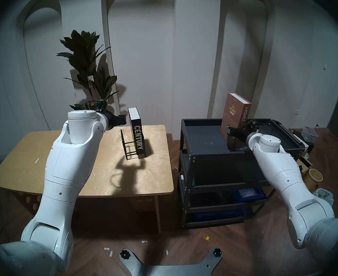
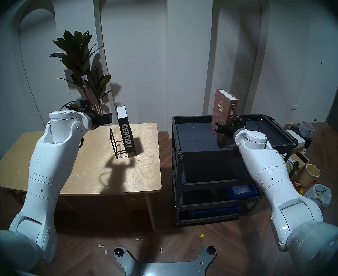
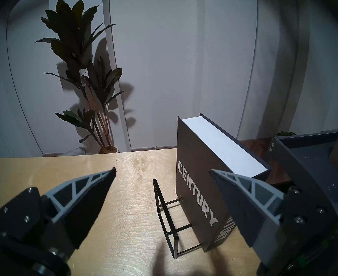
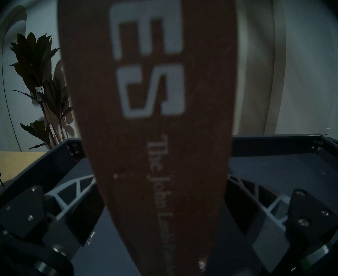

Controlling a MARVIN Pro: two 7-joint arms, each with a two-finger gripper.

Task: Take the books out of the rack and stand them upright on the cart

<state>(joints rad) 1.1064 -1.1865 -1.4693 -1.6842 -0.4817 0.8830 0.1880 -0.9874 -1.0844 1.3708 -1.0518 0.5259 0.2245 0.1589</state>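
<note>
The light wooden surface (image 1: 96, 170) fills the lower left of the head view. On it stands the wire rack (image 1: 128, 145), with the black book (image 1: 137, 134) upright in its right end. At right, the black cart (image 1: 204, 130) carries the brown book (image 1: 233, 114) upright on its top tray.

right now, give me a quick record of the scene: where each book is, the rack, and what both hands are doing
brown HOMES book: upright on the cart's top tray
cart: black, right of the wooden table
black CENTURY book: upright at the right end of the rack, on the table
rack: otherwise empty
wooden table: holds only rack and CENTURY book
left hand: open, empty, raised left of the CENTURY book
right hand: open, fingers either side of the HOMES spine
task: one book placed, one left
</note>
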